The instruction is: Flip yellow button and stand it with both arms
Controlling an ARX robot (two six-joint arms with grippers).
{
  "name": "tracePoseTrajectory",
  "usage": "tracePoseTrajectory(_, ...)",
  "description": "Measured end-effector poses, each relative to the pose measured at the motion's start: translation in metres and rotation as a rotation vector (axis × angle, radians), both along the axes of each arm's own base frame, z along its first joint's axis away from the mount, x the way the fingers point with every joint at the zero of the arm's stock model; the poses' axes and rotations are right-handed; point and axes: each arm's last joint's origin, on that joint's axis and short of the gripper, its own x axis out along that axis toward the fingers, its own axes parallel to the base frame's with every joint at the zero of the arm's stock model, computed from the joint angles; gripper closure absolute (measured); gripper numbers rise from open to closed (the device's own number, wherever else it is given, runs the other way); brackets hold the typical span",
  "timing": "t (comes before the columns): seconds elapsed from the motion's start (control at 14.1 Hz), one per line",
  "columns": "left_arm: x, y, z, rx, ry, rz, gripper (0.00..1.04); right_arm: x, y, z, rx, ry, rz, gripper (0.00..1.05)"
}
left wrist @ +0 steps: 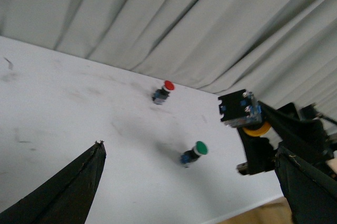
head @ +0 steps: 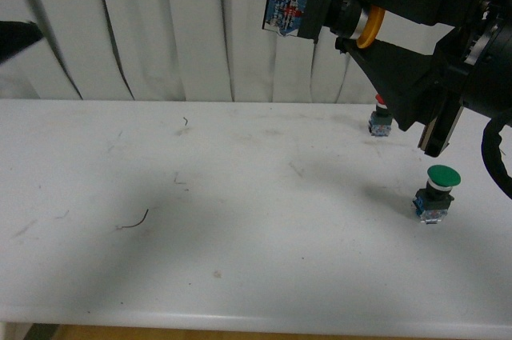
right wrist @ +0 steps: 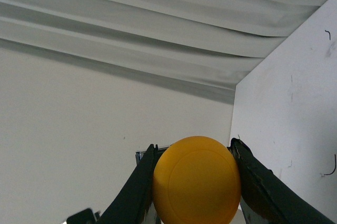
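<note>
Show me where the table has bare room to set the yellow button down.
The white tabletop is bare across its left and middle, curtain to near edge. The right is crowded: red-capped push button at the back, green-capped push button nearer, black right gripper holding the yellow mushroom-cap button above them.

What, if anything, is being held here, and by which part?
The right gripper holds the yellow button up in the air, clamped by the sides of its cap. Its base sticks out free.
</note>
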Motion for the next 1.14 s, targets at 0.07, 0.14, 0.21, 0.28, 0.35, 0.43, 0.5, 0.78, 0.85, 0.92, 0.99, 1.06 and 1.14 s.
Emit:
tracePoseTrajectory(0.07, -0.015, 0.003, 0.003, 0.093, -0.043, 0.019, 0.07, 0.0, 0.0, 0.0, 0.0, -0.001, 0.0, 0.69)
tracePoseTrajectory(0.14, -0.025, 0.007, 0.008, 0.166, -0.089, 0.038, 0.07, 0.001, 0.0, 0.001, 0.001, -0.003, 0.0, 0.69)
tracePoseTrajectory(0.21, -0.036, 0.009, 0.011, 0.268, -0.198, 0.194, 0.15, 0.001, 0.0, 0.002, 0.001, -0.006, 0.0, 0.69)
tracePoseTrajectory(0.28, -0.049, 0.015, 0.001, 0.391, -0.216, 0.352, 0.28, 0.002, 0.0, 0.002, 0.002, -0.008, -0.001, 0.69)
tracePoseTrajectory(0.35, -0.056, 0.022, -0.01, 0.468, -0.206, 0.463, 0.38, 0.002, -0.001, 0.002, 0.002, -0.009, -0.006, 0.69)
tracePoseTrajectory(0.43, -0.06, 0.029, -0.016, 0.505, -0.205, 0.518, 0.51, 0.002, -0.001, 0.002, 0.002, -0.011, -0.007, 0.69)
tracePoseTrajectory(0.5, -0.063, 0.03, -0.022, 0.522, -0.21, 0.507, 0.64, 0.002, -0.001, 0.003, 0.002, -0.01, -0.006, 0.69)
tracePoseTrajectory(0.78, -0.077, 0.045, -0.04, 0.541, -0.213, 0.526, 1.03, 0.004, -0.001, 0.004, 0.002, -0.02, -0.007, 0.69)
tracePoseTrajectory(0.85, -0.079, 0.044, -0.043, 0.539, -0.218, 0.504, 1.03, 0.004, -0.001, 0.004, 0.001, -0.02, -0.007, 0.69)
tracePoseTrajectory(0.92, -0.082, 0.043, -0.048, 0.54, -0.213, 0.498, 1.03, 0.004, -0.001, 0.005, 0.0, -0.024, -0.007, 0.69)
tracePoseTrajectory(0.99, -0.084, 0.043, -0.051, 0.54, -0.212, 0.499, 1.03, 0.004, -0.001, 0.005, -0.001, -0.023, -0.007, 0.69)
tracePoseTrajectory(1.06, -0.086, 0.044, -0.052, 0.539, -0.215, 0.501, 1.03, 0.004, -0.001, 0.005, 0.0, -0.024, -0.007, 0.69)
tracePoseTrajectory(1.14, -0.088, 0.044, -0.054, 0.539, -0.216, 0.501, 1.03, 0.004, -0.001, 0.005, -0.001, -0.024, -0.007, 0.69)
